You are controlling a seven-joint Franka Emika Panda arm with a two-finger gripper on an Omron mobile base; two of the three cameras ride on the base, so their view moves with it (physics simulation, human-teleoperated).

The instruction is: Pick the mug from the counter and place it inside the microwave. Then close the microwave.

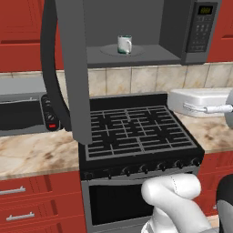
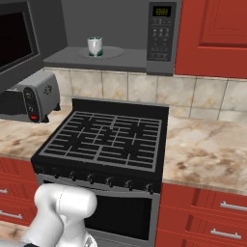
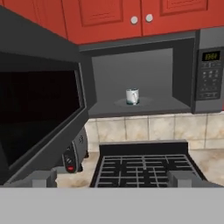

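One mug (image 3: 132, 96) sits inside the one open microwave (image 3: 205, 70); the tool (image 3: 111, 179), seemingly empty, gapes wide.

A black gas stove (image 1: 136, 132) with grated burners sits centre frame, knobs along its front. A grey toaster oven (image 2: 29, 99) stands at left. Red upper cabinets (image 3: 131, 15) cross the top; the robot's white hand is at right.

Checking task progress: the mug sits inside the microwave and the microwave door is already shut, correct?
Not quite. The mug does sit inside the microwave, but the door is swung wide open, as the hand view shows.
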